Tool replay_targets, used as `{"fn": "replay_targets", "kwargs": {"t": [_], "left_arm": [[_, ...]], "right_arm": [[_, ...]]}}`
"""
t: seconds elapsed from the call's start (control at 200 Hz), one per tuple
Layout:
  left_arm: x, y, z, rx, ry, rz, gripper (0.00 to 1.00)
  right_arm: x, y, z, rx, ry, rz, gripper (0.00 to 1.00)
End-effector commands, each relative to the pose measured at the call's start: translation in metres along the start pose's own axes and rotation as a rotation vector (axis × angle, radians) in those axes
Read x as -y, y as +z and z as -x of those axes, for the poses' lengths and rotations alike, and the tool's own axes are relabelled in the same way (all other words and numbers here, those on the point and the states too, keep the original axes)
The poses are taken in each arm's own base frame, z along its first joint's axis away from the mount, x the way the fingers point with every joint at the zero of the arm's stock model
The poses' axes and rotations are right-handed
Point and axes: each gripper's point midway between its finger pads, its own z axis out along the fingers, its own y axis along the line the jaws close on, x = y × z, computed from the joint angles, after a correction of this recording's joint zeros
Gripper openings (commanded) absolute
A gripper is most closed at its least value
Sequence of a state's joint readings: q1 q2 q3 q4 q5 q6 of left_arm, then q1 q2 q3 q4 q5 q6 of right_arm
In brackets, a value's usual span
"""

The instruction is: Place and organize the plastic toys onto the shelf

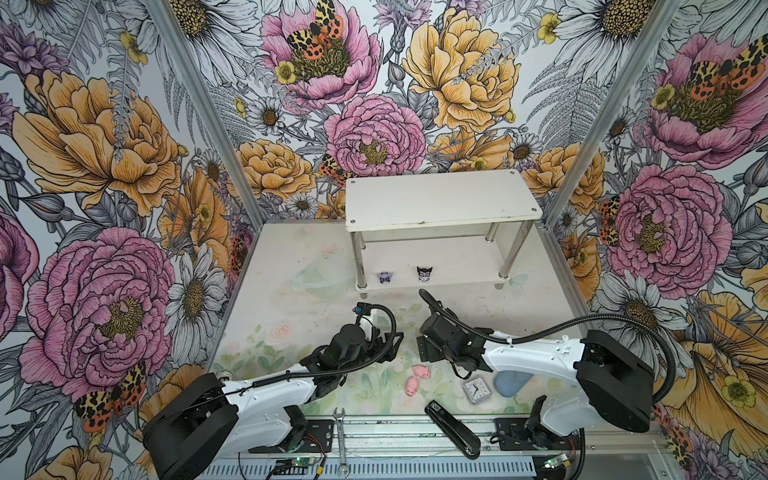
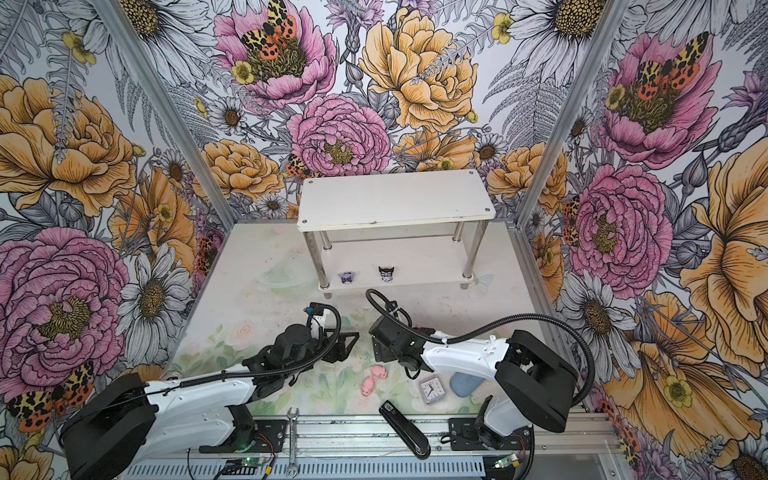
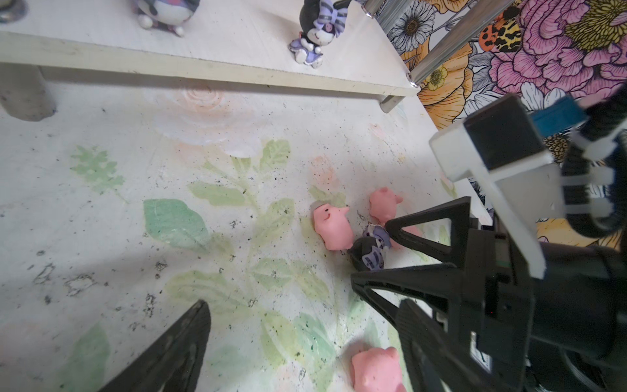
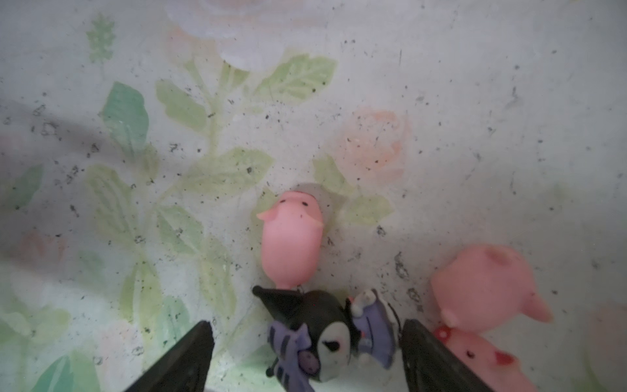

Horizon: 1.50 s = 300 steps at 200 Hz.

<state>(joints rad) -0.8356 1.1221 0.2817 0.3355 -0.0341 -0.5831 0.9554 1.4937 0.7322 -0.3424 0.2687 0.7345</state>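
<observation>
Black-eared figurine (image 4: 322, 334) lying sideways, long axis spanning spread right gripper (image 4: 305, 322), left gripper (image 3: 303, 302) spread, empty.

Table (image 1: 291, 316) carried the shelf (image 1: 440, 199) at its far side. The lower tier held left figurine (image 1: 384, 277) and right figurine (image 1: 424, 273), both upright. On the tabletop near the front were two pigs (image 1: 422, 371), clock (image 1: 476, 390) and stapler (image 1: 453, 430). Third figurine (image 4: 325, 336) lay toppled, touching another pig (image 4: 291, 241).
</observation>
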Motion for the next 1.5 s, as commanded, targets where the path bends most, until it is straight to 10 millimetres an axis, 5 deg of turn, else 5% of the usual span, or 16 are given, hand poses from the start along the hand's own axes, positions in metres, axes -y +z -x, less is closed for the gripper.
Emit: {"fn": "replay_targets", "kwargs": {"t": [0.0, 0.185, 0.29, 0.44, 0.62, 0.886, 1.031, 1.296, 1.496], "left_arm": [[0.012, 0.000, 0.012, 0.037, -0.006, -0.040, 0.88], [0.010, -0.005, 0.015, 0.052, 0.004, -0.028, 0.88], [0.008, -0.010, 0.016, 0.063, 0.004, -0.022, 0.89], [0.001, -0.020, 0.018, 0.085, 0.002, -0.001, 0.89], [-0.006, -0.031, 0.023, 0.116, -0.002, 0.017, 0.90], [-0.009, -0.039, 0.029, 0.148, -0.012, 0.015, 0.90], [-0.010, -0.040, 0.029, 0.148, -0.018, 0.013, 0.90], [-0.012, -0.044, 0.031, 0.152, -0.025, 0.019, 0.91], [-0.017, -0.051, 0.033, 0.166, -0.029, 0.034, 0.91]], "right_arm": [[-0.001, 0.007, -0.008, -0.047, 0.047, 0.000, 0.90], [-0.004, 0.013, -0.005, -0.046, 0.062, -0.010, 0.83], [-0.008, 0.015, 0.004, -0.019, 0.068, -0.008, 0.74], [-0.010, 0.017, 0.008, -0.007, 0.089, -0.005, 0.48], [-0.012, 0.009, 0.009, -0.001, 0.135, 0.029, 0.41], [-0.029, -0.017, 0.015, -0.002, 0.208, 0.161, 0.38], [-0.054, -0.022, 0.021, -0.033, 0.242, 0.270, 0.38], [-0.114, 0.003, 0.023, -0.123, 0.392, 0.543, 0.41], [-0.132, 0.021, 0.022, -0.173, 0.537, 0.704, 0.54]]}}
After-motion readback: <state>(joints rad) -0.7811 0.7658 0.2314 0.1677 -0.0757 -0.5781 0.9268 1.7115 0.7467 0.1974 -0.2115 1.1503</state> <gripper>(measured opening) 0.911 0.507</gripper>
